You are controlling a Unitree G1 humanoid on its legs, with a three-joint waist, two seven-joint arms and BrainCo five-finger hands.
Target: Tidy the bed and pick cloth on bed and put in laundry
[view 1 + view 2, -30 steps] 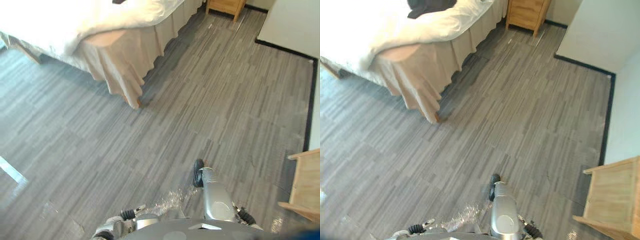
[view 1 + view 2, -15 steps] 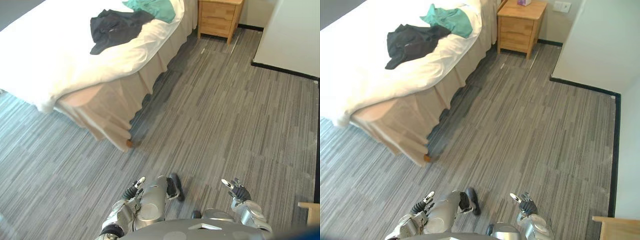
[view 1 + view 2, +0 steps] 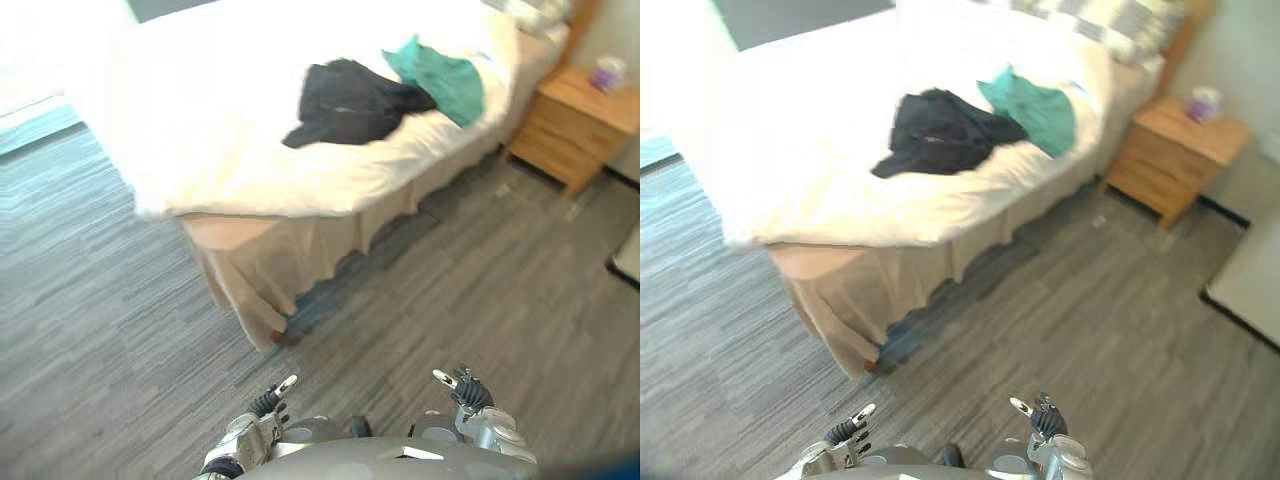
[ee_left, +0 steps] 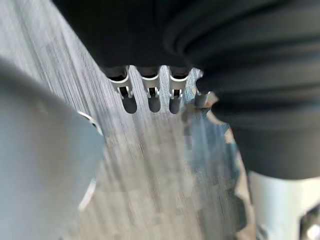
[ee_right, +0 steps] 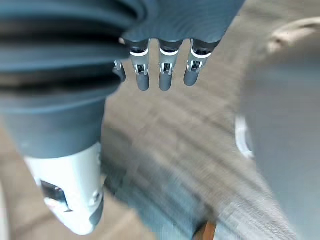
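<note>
Grey striped floor (image 3: 90, 330) separates the robot from the bed (image 3: 220, 120), whose near corner and beige skirt (image 3: 270, 280) face it. On the white cover, toward the far right, a crumpled black cloth (image 3: 345, 105) touches a green cloth (image 3: 440, 75). Both hands hang low, well apart from them, probably because the robot is only approaching. The left hand (image 3: 265, 405) and right hand (image 3: 468, 392) have straight fingers and hold nothing. A wooden nightstand (image 3: 565, 135) stands far right. Only the bed corner seems in the way.

Black cloth (image 3: 345, 105), teal cloth (image 3: 445, 78), white bed cover (image 3: 220, 130), grey streaked floor (image 3: 100, 300)
</note>
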